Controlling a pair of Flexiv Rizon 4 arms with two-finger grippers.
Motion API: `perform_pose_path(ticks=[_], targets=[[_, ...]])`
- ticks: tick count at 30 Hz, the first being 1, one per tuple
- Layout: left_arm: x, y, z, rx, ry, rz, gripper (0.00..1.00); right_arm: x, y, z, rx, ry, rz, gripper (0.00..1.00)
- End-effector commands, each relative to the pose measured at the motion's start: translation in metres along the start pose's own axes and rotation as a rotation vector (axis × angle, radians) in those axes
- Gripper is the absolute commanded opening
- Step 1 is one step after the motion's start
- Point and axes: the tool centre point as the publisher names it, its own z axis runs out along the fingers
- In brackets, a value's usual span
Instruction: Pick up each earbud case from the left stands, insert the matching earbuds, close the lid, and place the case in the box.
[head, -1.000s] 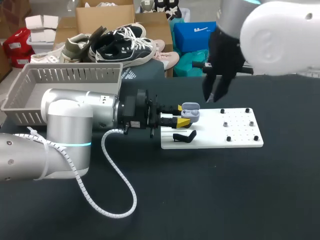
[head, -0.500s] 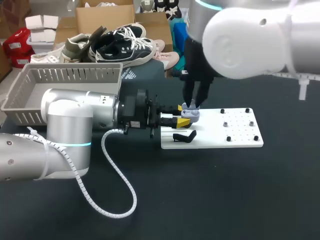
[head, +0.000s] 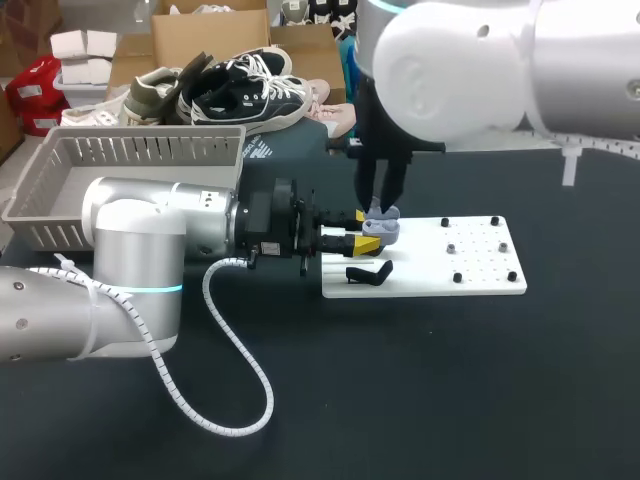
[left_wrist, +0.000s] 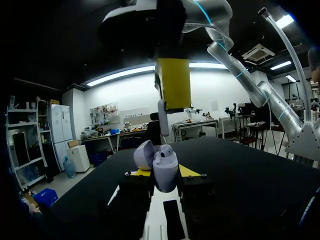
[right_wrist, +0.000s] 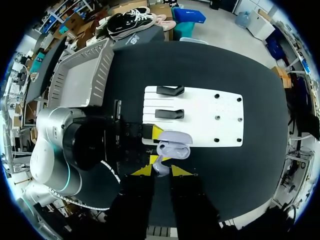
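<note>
- Here, my left gripper (head: 366, 231) is lying level over the near edge of the white stand board (head: 480, 270). It is clamping the lilac earbud case (left_wrist: 165, 172) from both sides, so the open case is facing up toward the other arm.
- The case's lid (left_wrist: 144, 154) is hanging back on its hinge, leaving the wells open from above. One earbud seems to be sitting in the case already, though I cannot be sure.
- My right gripper (right_wrist: 162, 171) is pointing straight down over the case, and its yellow tips look to be pinching a lilac earbud (left_wrist: 163, 118). The earbud is hanging just above the case, apart from it and not yet seated.
- I am reading this as the insertion step. One arm is acting as a vice while the other is lining up the drop.
- An empty black stand (head: 368, 273) is lying on the board just beside the held case.
- The grey basket (head: 140, 150) is waiting well apart behind my left arm, for once the lid is closed.
</note>
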Motion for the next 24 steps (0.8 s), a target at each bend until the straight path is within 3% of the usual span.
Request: perform_pose_path(ticks=[1, 24], targets=[[0.0, -0.001, 0.0, -0.004, 0.0, 0.002, 0.0, 0.0, 0.0, 0.0, 0.002, 0.0, 0.001, 0.0], [0.0, -0.001, 0.0, -0.004, 0.0, 0.002, 0.0, 0.001, 0.003, 0.01, -0.038, -0.022, -0.059, 0.0]])
